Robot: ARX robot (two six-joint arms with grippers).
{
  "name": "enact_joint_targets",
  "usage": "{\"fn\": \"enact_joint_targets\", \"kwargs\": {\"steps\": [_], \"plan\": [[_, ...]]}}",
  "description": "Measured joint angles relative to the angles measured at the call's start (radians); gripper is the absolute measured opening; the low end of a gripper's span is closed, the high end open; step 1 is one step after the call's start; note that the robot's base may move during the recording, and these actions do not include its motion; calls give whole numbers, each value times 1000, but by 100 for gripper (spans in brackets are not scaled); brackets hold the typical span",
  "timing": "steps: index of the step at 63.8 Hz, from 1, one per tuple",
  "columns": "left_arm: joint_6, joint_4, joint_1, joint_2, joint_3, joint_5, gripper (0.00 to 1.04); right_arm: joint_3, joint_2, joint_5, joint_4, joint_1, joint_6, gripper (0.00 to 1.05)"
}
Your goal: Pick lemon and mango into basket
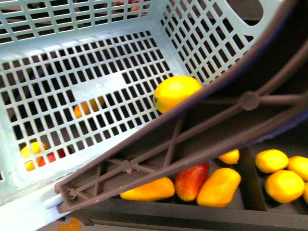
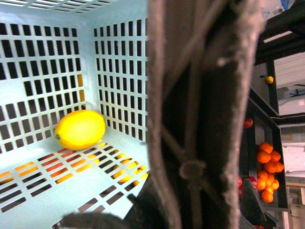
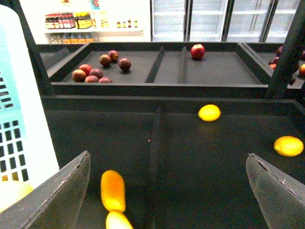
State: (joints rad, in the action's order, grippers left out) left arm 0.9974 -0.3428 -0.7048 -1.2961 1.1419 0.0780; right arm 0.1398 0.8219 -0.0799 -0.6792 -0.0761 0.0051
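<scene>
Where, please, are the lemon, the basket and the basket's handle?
lemon (image 1: 177, 92): front view, middle of its skin.
basket (image 1: 96, 89): front view, solid patch of its floor.
handle (image 1: 249, 100): front view, round hub of its ribs.

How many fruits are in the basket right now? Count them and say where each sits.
1. The lemon lies on the basket floor, by a side wall. Fruit colours seen through the slots lie beneath it; the handle hides part of the floor.

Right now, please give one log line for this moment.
lemon: in basket | mango: on shelf, outside basket | right gripper: open, empty, above shelf
</scene>
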Motion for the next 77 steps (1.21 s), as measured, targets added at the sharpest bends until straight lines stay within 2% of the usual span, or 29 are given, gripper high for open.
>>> {"fn": "enact_joint_targets", "kwargs": {"steps": [75, 77], "plan": [[-1, 0, 9, 2, 0, 4, 5, -4, 0, 5, 1, -2, 0, 96], [0, 0, 8, 2, 0, 3, 5, 6, 2, -30, 37, -8, 24, 96]]}}
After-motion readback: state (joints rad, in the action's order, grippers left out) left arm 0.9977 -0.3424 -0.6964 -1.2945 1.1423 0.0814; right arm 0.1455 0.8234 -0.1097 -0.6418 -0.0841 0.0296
